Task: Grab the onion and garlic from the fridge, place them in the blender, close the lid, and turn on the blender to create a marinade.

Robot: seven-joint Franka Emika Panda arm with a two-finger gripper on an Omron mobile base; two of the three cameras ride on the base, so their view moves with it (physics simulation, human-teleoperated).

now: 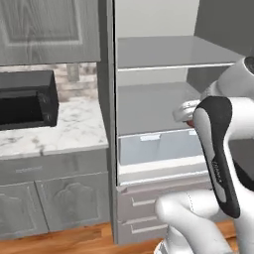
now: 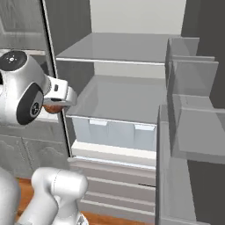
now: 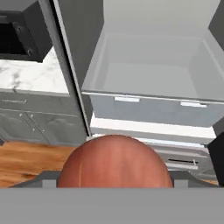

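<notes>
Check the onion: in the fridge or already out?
Out. The onion sits at the gripper in front of the fridge, whose shelf lies beyond it; a reddish sliver shows by the hand in the right base view.

In the hand view the onion (image 3: 114, 162) sits at bottom centre with its lower part cut off, and the hand's fingertips show at either side, closed on it. In the left base view, at right of centre, the arm hides all but a red sliver of it. At the left edge, the black box-shaped appliance (image 1: 27, 99) on the counter (image 1: 74, 129) is cut off.
</notes>
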